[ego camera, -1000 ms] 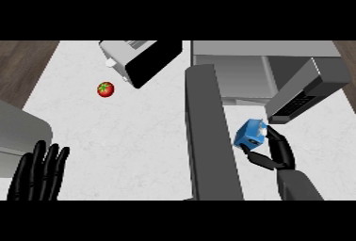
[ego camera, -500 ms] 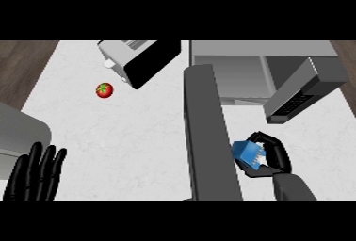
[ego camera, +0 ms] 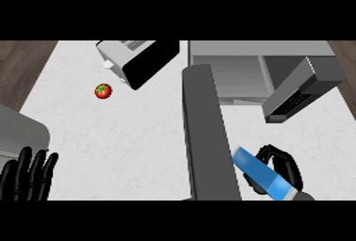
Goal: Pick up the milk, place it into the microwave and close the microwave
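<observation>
- Milk carton point(ego camera: 262, 175): blue, long and narrow, lying tilted at the near right of the desk point(ego camera: 125, 141), its far end pointing up-left and its near end running down toward the picture's lower edge.
- Right hand point(ego camera: 284, 165): black, at the carton's right side, fingers curled round the carton; the curled fingers arch over its far-right edge. Carton sits between the hand and the microwave door.
- Microwave door point(ego camera: 207, 136): long grey slab, swung open, standing on edge and running from the far middle toward the near edge. The carton's left side is just beside it; contact cannot be judged.
- Microwave point(ego camera: 236, 70): grey box at the far right, its cavity open toward the viewer. The carton is well apart from the cavity, nearer to the viewer.
- Dark grey block with a keypad point(ego camera: 300, 92): tilted, at the far right of the microwave.
- Left hand point(ego camera: 26, 178): black, at the near left corner, fingers straight and spread, pointing up, holding nothing.
- Tomato point(ego camera: 103, 91): red with a green top, on the desk at the far left, well apart from both hands.
- Toaster point(ego camera: 138, 61): grey with a black side, far middle-left, just right of the tomato.
</observation>
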You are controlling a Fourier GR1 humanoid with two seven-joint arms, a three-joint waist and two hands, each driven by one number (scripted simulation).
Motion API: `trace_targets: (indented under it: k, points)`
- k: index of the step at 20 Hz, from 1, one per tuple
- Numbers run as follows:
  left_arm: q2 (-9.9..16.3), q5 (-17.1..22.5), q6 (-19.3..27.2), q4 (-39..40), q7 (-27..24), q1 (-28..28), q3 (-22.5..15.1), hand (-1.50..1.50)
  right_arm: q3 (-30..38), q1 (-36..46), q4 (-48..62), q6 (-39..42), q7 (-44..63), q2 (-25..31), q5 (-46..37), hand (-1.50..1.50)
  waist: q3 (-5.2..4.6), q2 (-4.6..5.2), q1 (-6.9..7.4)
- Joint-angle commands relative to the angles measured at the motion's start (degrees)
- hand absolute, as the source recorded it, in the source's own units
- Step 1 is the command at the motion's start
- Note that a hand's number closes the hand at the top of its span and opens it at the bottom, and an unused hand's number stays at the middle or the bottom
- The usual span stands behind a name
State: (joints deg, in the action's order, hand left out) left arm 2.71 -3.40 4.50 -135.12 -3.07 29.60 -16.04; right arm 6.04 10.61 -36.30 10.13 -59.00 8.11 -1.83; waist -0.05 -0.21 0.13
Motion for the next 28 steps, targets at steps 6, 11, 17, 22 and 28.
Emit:
trace_targets:
  k: [6, 11, 17, 22, 28]
  points:
    - [2.08, 5.28, -1.70, 0.51, -0.32, -0.78, 7.14, -1.50, -2.98, -2.30, -18.75, -4.74, 8.84, -4.18, 0.74, 1.50, -0.01, 0.03, -0.17]
    - [1.61, 6.23, -2.62, 4.95, -1.72, -2.79, 7.74, -1.50, -5.18, 4.04, -18.78, -11.35, 15.10, -7.26, -2.94, 1.50, 0.03, 0.16, 0.01]
    - [2.07, 6.74, -4.76, 5.99, -6.52, 2.29, 8.83, -1.50, -3.41, 16.24, -11.54, -22.19, 23.39, -7.55, -7.68, 1.50, 0.03, 0.25, 0.94]
    - [3.01, 7.79, -3.86, 3.92, 0.73, -4.73, 10.04, -1.50, 0.28, 28.19, 2.38, -27.27, 24.51, -5.71, -9.40, 1.50, 0.10, 0.68, 1.29]
    - [3.80, 10.47, -6.00, 1.43, 0.19, -2.25, 11.05, -1.50, 5.36, 38.22, 15.41, -26.70, 23.67, 1.89, -8.66, 1.50, 0.17, 1.18, 3.03]
